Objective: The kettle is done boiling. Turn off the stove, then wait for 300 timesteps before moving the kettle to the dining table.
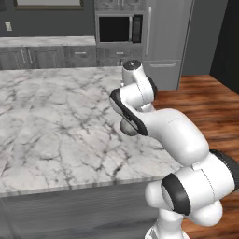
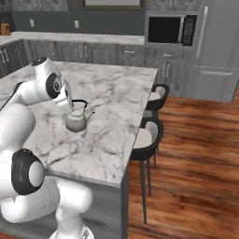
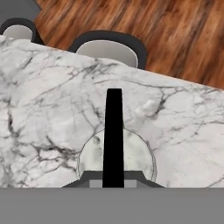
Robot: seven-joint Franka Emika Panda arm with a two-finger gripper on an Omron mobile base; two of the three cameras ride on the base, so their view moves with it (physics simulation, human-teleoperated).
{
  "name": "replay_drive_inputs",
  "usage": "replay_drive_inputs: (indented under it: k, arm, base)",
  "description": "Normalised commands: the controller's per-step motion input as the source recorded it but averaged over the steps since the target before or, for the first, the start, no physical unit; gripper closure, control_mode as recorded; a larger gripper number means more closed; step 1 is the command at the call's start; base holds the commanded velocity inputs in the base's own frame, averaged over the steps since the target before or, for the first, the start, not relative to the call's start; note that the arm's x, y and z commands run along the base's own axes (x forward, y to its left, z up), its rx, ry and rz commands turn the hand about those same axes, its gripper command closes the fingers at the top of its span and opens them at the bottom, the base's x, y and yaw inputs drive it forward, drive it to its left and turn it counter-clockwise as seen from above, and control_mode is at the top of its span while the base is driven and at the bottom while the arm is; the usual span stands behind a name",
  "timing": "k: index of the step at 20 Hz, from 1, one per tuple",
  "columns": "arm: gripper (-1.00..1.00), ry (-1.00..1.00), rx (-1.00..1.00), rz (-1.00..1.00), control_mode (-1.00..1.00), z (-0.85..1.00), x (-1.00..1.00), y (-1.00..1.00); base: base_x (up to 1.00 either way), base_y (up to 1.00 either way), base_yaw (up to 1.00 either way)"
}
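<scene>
Grey cabinets, a built-in microwave (image 2: 170, 30) and a tall steel fridge (image 2: 218, 49) line the far wall of a kitchen with a wood floor, where a white robot arm (image 1: 154, 121) reaches over the dining table (image 1: 51, 135) with its marble top. Above that top, near its right edge and the two dark stools (image 2: 148, 136) beside it, is held the small silver kettle (image 2: 76, 120) — upright, spout pointing right. The gripper (image 3: 113, 177) hangs directly above it, fingers clamped together on the thin black handle (image 3: 113, 131).
</scene>
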Motion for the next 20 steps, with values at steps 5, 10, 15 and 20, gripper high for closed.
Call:
replay_drive_inputs:
  k: [5,10,15,20]
  arm:
    - [1.00,0.06,-0.06,-0.01,-1.00,-0.34,0.32,-0.01]
    - [1.00,0.06,-0.09,-0.04,-1.00,-0.29,0.34,0.00]
    - [1.00,0.04,-0.09,-0.05,-1.00,-0.25,0.34,0.00]
    - [1.00,0.03,-0.07,-0.04,-1.00,-0.18,0.35,0.00]
  base:
    - [0.00,0.00,0.00]
    - [0.00,0.00,0.00]
    - [0.00,0.00,0.00]
    - [0.00,0.00,0.00]
